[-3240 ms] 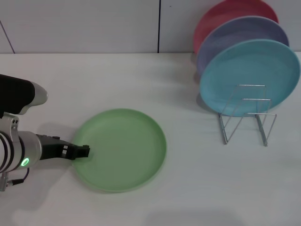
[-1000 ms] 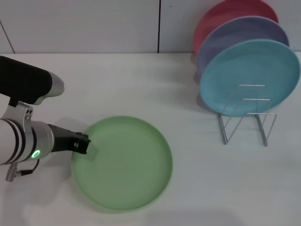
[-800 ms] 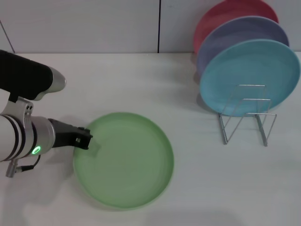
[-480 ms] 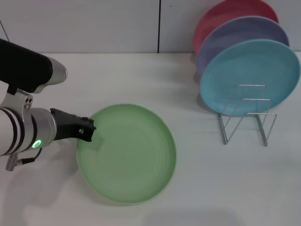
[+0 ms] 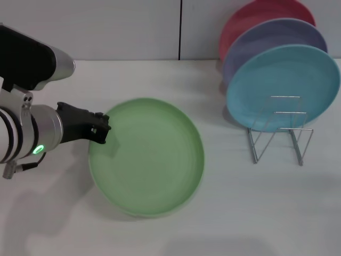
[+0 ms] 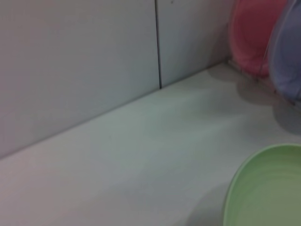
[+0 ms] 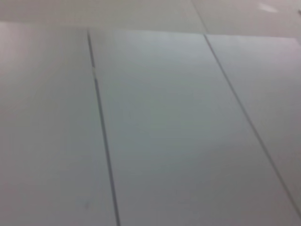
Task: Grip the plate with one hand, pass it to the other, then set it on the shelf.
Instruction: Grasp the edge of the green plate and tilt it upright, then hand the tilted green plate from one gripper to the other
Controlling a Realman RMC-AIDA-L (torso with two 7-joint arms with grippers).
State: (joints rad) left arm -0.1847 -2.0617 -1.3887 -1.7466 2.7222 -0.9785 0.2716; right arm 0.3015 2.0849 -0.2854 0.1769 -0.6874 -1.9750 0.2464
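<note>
The light green plate point(image 5: 152, 157) is held above the white table at the left of centre, its shadow below it. My left gripper point(image 5: 101, 129) is shut on the plate's left rim, on a silver-white arm with a green light. Part of the plate's rim also shows in the left wrist view point(image 6: 263, 193). The silver wire shelf point(image 5: 279, 130) stands at the right of the table. My right gripper is out of view; its wrist view shows only grey wall panels.
On the shelf stand a sky-blue plate point(image 5: 282, 85), a lavender plate point(image 5: 266, 40) behind it and a red plate point(image 5: 261, 13) at the back. The wall runs along the table's far edge.
My left gripper has lifted the green plate off the table, up and slightly to the right. The plate has tilted and looks larger now. The shelf and its plates have not moved.
</note>
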